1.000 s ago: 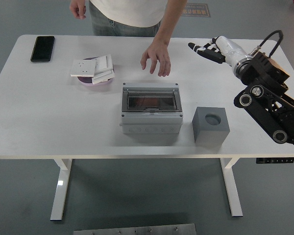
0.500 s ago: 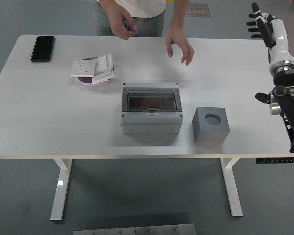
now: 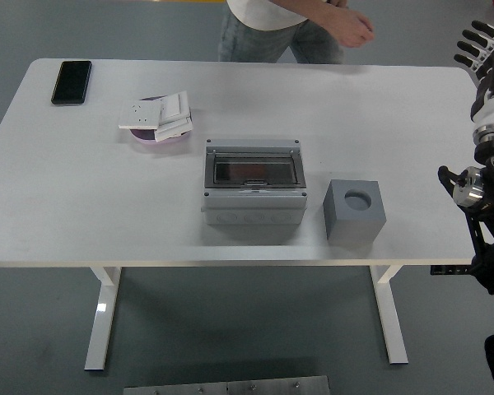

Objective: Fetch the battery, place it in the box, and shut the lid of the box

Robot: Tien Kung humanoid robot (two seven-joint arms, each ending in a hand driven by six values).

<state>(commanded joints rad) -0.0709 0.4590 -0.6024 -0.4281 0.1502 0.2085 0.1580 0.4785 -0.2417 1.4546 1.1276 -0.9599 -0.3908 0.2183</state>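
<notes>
right arm (image 3: 487, 193): black links, round silver joint caps, white forearm | right hand (image 3: 482, 45): black fingers | person (image 3: 284, 29): white shirt, jeans

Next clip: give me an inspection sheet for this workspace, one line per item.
Surface: white table, bare along the near edge.
Job's things: grey box at centre, its clear lid down; battery not seen.
Clutter: grey block with a round hole right of the box; black phone far left; white switch plates stacked on a pink dish.
Grippers: right hand raised beyond the table's right edge, fingers spread, empty; left hand not in view.
Cables: a black one at the lower right, by the robot's arm.
Surroundings: a person at the far side, hands together off the table; grey floor.
</notes>
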